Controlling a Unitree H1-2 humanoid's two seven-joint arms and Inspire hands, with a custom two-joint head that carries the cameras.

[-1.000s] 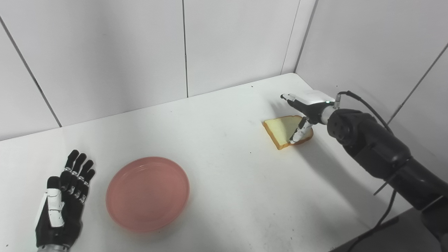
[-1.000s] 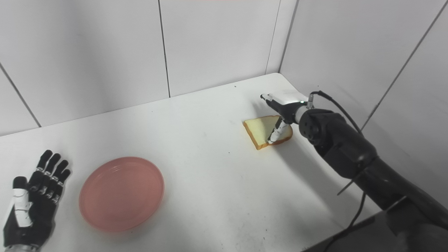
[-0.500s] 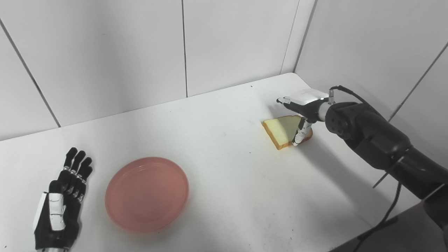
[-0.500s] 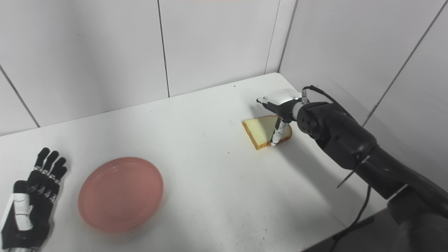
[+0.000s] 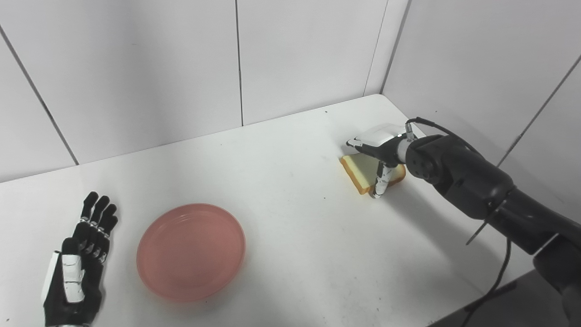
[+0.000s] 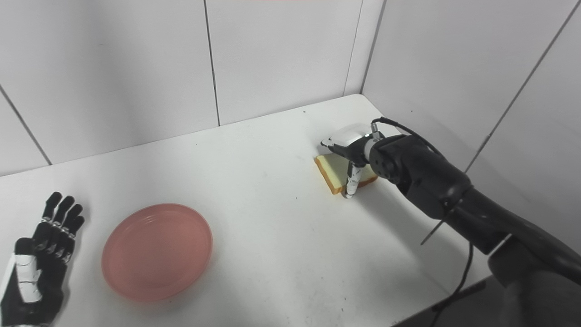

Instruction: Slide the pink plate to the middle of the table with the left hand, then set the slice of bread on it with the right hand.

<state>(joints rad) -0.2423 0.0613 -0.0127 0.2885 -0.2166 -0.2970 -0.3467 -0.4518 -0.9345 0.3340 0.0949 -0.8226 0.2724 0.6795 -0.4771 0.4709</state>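
The round, shallow pink plastic plate (image 5: 191, 251) lies flat on the white worktop (image 5: 290, 236) at about seven o'clock, left of the middle, so the slide looks at best part done. The squarish slice of pale bread with a brown crust (image 5: 358, 169) lies at about two o'clock, well apart from the plate. The right hand (image 5: 379, 154) hangs over it, fingers spread above and thumb down at its near edge, clasping nothing yet. Grasping the bread seems the step in hand; next, thumb and fingers must close on the crust and lift. The left hand (image 5: 75, 272) rests flat at eight o'clock, fingers straight, holding nothing, just beside the plate.
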